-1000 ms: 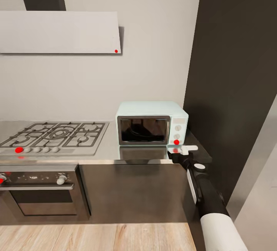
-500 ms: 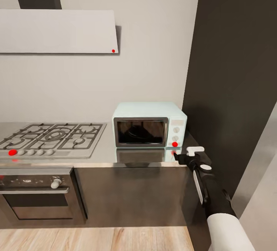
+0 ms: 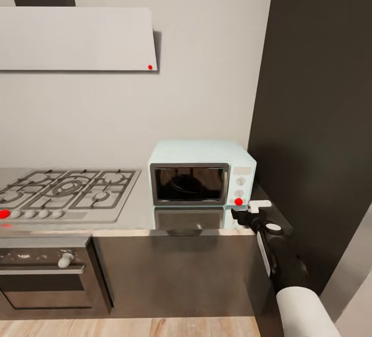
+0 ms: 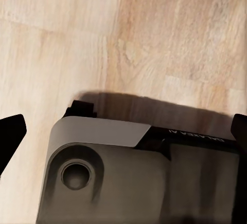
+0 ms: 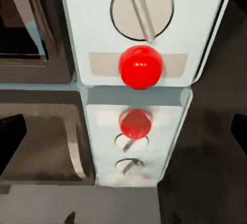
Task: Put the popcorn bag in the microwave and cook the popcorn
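The pale mint-blue microwave (image 3: 201,174) stands on the grey glossy countertop (image 3: 134,215) with its dark glass door closed. My right gripper (image 3: 249,209) hovers low over the counter, just in front of the microwave's lower right corner. It stands open with nothing between the fingers. In the right wrist view (image 5: 123,136) it faces the white panel, with a knob (image 5: 142,9) and a red button (image 5: 140,66) close ahead, both mirrored in the countertop. My left gripper (image 4: 123,134) is open and points down at the wooden floor. The popcorn bag is out of view.
A gas hob (image 3: 64,195) with grey grates lies left of the microwave, above a dark built-in oven (image 3: 46,275). A tall dark cabinet wall (image 3: 320,120) rises right beside the microwave. A white extractor hood (image 3: 77,40) hangs over the hob. My base (image 4: 128,183) stands on the wooden floor.
The whole head view has shifted, so the camera moved: hob and oven slid left and the microwave appears slightly nearer. My right gripper stays in front of the microwave's red button.
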Robot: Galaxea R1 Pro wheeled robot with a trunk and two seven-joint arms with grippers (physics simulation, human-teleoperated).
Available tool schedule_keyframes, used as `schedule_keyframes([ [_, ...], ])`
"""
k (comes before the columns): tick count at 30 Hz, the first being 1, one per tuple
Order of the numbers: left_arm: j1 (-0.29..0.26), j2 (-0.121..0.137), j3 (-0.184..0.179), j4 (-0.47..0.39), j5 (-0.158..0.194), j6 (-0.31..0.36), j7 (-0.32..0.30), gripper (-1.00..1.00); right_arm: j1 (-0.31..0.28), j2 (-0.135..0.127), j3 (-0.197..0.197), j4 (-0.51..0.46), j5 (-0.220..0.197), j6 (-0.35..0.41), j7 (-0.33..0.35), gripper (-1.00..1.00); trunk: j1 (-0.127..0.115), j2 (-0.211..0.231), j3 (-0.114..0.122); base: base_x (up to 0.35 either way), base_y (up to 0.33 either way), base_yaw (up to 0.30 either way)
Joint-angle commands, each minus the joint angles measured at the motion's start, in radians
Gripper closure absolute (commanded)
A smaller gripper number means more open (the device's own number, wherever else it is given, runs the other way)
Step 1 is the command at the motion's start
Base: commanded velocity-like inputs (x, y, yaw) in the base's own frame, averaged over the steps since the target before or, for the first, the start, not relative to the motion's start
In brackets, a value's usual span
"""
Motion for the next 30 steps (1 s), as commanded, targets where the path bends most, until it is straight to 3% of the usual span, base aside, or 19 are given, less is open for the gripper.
schedule_keyframes([
  [1,-0.001,0.0,-0.008,0.001,0.01,-0.003,-0.004,-1.0,-0.001,0.001,-0.005,0.005,0.01,-0.001,0.009,-1.0,0.001,-0.001,-0.001,0.289,0.0,0.0],
  [20,-0.001,0.0,-0.008,0.001,0.01,-0.003,-0.004,-1.0,-0.001,-0.015,-0.033,0.043,0.013,-0.002,0.009,-1.0,0.001,-0.001,-0.001,0.044,0.0,0.0],
  [21,-0.001,0.0,-0.008,0.001,0.01,-0.003,-0.004,-1.0,-0.002,-0.015,-0.033,0.043,0.012,-0.002,0.01,1.0,0.001,-0.001,-0.001,0.0,0.0,0.0],
  [30,-0.001,-0.002,-0.008,0.001,0.01,-0.003,-0.004,-1.0,-0.001,-0.014,-0.032,0.042,0.016,-0.003,0.009,1.0,0.001,-0.001,-0.001,0.02,0.0,0.0],
])
